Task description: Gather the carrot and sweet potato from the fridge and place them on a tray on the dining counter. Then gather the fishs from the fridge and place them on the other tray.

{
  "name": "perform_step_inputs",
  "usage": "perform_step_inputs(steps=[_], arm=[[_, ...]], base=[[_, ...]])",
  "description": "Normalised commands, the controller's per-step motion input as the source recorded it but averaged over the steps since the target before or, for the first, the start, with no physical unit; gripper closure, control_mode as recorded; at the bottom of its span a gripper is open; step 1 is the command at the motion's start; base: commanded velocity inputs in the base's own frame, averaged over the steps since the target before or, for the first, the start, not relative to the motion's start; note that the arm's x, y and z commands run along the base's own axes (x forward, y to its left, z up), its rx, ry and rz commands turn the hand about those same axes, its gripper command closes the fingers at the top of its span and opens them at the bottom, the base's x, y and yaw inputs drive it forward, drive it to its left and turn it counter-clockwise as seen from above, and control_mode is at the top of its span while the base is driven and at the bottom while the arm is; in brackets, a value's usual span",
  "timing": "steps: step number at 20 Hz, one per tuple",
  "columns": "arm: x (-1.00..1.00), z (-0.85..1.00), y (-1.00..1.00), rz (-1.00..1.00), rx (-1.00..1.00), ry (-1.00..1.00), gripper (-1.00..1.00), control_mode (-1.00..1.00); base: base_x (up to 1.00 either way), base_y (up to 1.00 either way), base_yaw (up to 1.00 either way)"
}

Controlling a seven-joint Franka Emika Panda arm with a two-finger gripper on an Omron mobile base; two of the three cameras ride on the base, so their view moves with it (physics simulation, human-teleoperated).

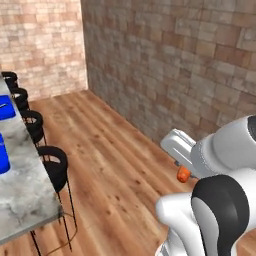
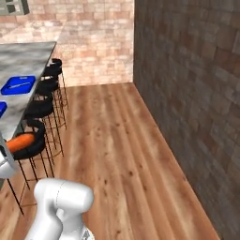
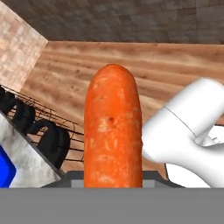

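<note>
The carrot (image 3: 113, 131), a bright-orange tapered root, stands lengthwise in the middle of the hand view, with my gripper (image 1: 179, 165) shut on its lower end. Its tip pokes out beside the white hand (image 1: 183, 174) and shows at the left edge of the right base view (image 2: 21, 142). It hangs over the wooden floor beside the dining counter (image 1: 25, 195), a grey-white marble top. Two blue trays lie on that counter, the nearer tray (image 1: 2, 156) and the farther tray (image 2: 18, 85). The fridge, the sweet potato and the fishs are out of view.
Black round stools (image 1: 55, 165) line the counter's edge between me and the marble top. A brick wall (image 1: 175, 65) runs along the right. Wooden floor (image 2: 117, 150) stretches ahead to a far brick wall.
</note>
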Motion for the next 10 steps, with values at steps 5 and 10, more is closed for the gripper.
perform_step_inputs(steps=[5,10], arm=[[0.00,0.00,0.00,0.00,0.00,0.00,1.00,1.00],[0.00,0.00,0.00,0.00,0.00,0.00,1.00,1.00]], base=[[0.41,-0.46,0.32],[0.55,-0.38,0.31]])
